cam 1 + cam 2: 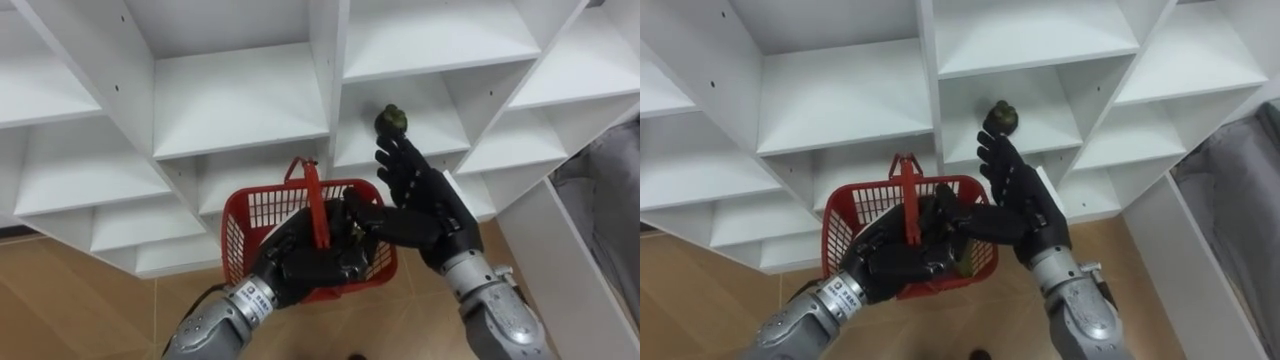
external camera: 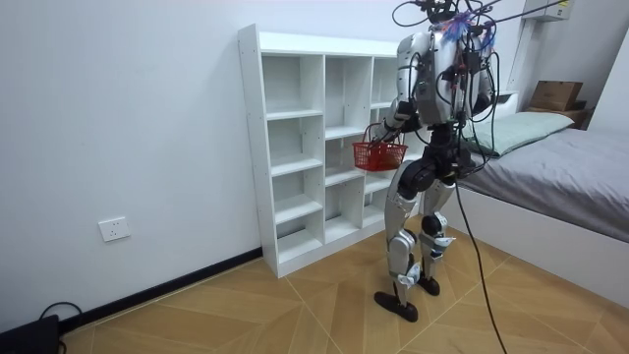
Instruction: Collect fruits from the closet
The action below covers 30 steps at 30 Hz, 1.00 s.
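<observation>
Right robot hand (image 1: 415,195) open, fingers straight, tips just short of the fruit (image 1: 392,120) on the shelf (image 1: 432,125). Left robot hand (image 1: 300,262) grips the basket (image 1: 255,215) below the fruit. I judge that straight fingers risk nudging the fruit backward.

The room is bright, and the light is soft and even. On the tall white shelf unit (image 1: 240,110) the boards are pale, while the underside of each board and the back corners go to a mild grey; these shadows have soft edges. The red plastic basket (image 1: 255,215) keeps a full colour. The black left hand (image 1: 300,265) and right hand (image 1: 420,205) stay dark, with small pale reflections. Toward the edges of the eye views the straight boards lean outward. In the room view the plain white wall (image 2: 118,118) and the light brown wooden floor (image 2: 246,315) are evenly lit.
</observation>
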### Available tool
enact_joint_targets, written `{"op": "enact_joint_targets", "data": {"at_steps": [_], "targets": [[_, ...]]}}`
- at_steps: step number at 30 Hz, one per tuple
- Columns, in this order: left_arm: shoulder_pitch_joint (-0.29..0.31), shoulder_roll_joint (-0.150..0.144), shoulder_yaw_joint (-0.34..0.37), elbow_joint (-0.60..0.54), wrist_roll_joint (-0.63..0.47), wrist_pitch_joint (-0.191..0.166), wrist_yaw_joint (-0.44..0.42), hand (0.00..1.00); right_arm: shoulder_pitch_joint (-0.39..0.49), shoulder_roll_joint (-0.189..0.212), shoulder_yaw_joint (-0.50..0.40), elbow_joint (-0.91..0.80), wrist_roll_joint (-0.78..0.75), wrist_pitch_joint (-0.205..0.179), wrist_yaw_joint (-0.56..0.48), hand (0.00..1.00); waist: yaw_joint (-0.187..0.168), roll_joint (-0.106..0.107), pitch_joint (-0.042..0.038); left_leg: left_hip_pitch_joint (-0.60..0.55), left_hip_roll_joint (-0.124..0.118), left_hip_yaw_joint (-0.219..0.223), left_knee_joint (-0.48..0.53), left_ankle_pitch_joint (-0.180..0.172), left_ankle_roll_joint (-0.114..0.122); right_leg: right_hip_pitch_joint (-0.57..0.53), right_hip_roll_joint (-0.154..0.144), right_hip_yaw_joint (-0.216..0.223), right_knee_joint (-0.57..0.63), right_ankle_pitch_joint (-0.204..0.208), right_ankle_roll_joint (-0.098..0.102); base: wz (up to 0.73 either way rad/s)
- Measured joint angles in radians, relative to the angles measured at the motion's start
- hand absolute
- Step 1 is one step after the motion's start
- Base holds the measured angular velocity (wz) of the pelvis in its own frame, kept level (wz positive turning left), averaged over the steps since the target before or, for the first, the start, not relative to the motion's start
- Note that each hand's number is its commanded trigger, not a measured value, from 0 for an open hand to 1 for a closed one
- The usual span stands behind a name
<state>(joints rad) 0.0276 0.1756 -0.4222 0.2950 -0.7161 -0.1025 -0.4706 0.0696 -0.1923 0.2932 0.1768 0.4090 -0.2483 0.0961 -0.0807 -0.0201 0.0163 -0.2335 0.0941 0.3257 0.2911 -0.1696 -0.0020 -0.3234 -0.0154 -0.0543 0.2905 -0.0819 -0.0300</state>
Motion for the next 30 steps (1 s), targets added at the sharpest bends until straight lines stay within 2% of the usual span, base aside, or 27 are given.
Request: {"op": "enact_joint_targets", "data": {"at_steps": [11, 21, 30], "targets": [[0.0, 0.003, 0.0, 0.002, 0.002, 0.0, 0.0, 1.0, -0.024, -0.004, -0.011, 0.001, -0.067, -0.002, -0.094, 0.0, 0.001, -0.008, 0.0052, 0.011, -0.001, 0.0, -0.004, 0.0, 0.0, 0.008, 0.002, 0.0, -0.002, 0.0, 0.0, 0.0], [0.0, 0.04, -0.011, 0.032, 0.004, 0.0, -0.001, 1.0, -0.035, -0.025, -0.01, 0.002, -0.148, -0.002, -0.184, 0.0, 0.005, -0.01, 0.0061, -0.004, -0.001, -0.003, -0.007, 0.0, 0.0, -0.005, -0.002, -0.003, -0.005, 0.0, 0.0, 0.0], [0.0, 0.038, -0.007, 0.069, 0.02, 0.0, -0.001, 1.0, -0.094, -0.029, -0.01, 0.049, -0.189, -0.002, -0.229, 0.0, 0.005, -0.014, 0.0087, -0.027, 0.0, -0.003, 0.001, 0.0, 0.0, -0.028, -0.004, -0.005, 0.0, -0.001, 0.0, 0.0]]}}
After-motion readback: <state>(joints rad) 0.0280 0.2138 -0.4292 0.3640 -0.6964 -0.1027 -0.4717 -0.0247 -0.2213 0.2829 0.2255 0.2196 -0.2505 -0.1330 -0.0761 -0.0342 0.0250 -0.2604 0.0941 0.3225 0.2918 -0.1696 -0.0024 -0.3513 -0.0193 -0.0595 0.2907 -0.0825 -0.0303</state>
